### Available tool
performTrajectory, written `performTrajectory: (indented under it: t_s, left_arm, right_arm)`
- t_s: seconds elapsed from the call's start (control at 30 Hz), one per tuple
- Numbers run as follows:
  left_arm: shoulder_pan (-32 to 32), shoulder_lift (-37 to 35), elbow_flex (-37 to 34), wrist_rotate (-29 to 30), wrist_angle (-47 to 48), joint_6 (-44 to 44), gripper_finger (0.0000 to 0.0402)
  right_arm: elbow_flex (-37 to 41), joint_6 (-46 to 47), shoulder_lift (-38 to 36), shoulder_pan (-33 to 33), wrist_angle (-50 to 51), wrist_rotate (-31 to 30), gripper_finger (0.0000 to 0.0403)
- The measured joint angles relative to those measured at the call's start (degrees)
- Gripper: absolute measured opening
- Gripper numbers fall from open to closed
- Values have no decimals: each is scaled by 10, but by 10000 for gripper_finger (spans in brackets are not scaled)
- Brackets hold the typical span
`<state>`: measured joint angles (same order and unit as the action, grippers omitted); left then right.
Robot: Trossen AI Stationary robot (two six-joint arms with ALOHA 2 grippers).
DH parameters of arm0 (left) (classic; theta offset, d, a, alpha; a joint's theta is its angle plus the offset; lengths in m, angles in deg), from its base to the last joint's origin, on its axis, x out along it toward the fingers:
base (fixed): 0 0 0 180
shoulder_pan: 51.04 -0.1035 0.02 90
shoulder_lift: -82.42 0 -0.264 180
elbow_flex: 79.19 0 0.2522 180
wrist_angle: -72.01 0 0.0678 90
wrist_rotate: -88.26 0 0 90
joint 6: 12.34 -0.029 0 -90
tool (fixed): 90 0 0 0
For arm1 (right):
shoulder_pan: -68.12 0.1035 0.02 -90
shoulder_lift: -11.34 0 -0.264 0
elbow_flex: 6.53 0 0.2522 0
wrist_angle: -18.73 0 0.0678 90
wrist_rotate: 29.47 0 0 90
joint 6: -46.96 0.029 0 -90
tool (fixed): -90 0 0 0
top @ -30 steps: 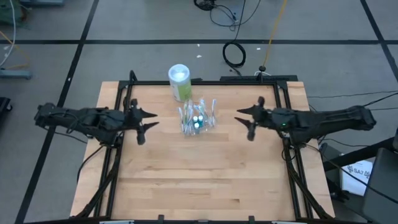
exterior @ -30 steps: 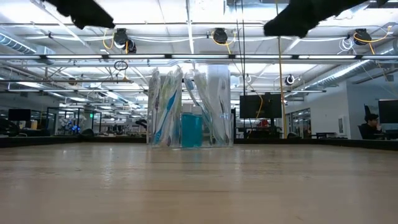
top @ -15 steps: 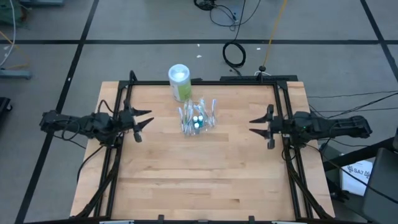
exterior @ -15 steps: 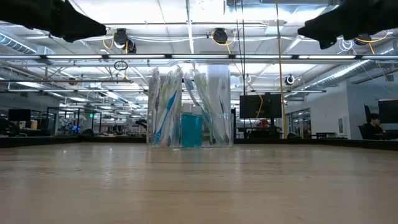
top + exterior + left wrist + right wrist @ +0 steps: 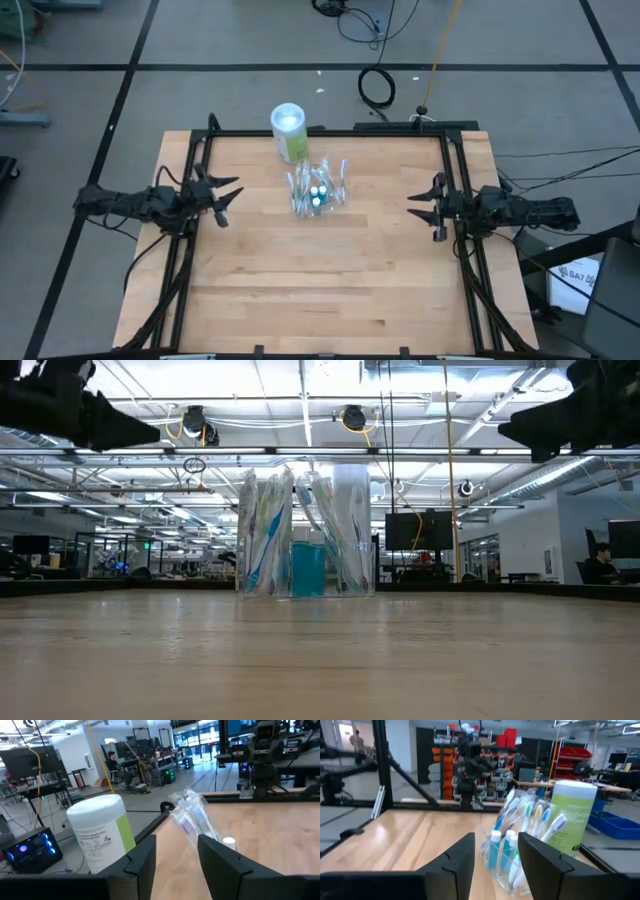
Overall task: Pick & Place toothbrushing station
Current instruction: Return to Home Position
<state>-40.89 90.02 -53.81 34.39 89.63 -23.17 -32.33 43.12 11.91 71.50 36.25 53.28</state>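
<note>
The toothbrushing station (image 5: 318,190) is a small clear container holding several slim toothbrushes and teal white-capped tubes. It stands upright on its base on the wooden table, toward the far middle. It also shows in the low view (image 5: 305,535), the left wrist view (image 5: 195,817) and the right wrist view (image 5: 520,845). My left gripper (image 5: 228,197) is open and empty at the table's left edge. My right gripper (image 5: 424,207) is open and empty at the table's right edge. Both point at the station from well off.
A taller green-and-white canister (image 5: 288,132) stands just beyond the station at the table's far edge, also in the left wrist view (image 5: 102,837). A black frame (image 5: 330,131) runs round the table. Bare wood (image 5: 320,280) lies toward the near edge.
Both arms have drawn back from the station: my left gripper toward the table's left edge, my right gripper toward the right edge. The station has stayed where it was.
</note>
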Motion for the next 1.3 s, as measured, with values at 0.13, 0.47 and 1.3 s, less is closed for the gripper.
performTrajectory:
  t_s: [0.13,0.47,1.3]
  left_arm:
    - [0,-31,-37,1,-28,-3,152]
    - [-1,-62,-109,0,-102,-18,152]
    - [-1,-61,-106,-154,-71,-37,152]
  right_arm:
    - [19,1,4,0,-28,-1,142]
    - [78,-8,-1,0,-96,-5,144]
    - [91,1,2,0,-85,-2,142]
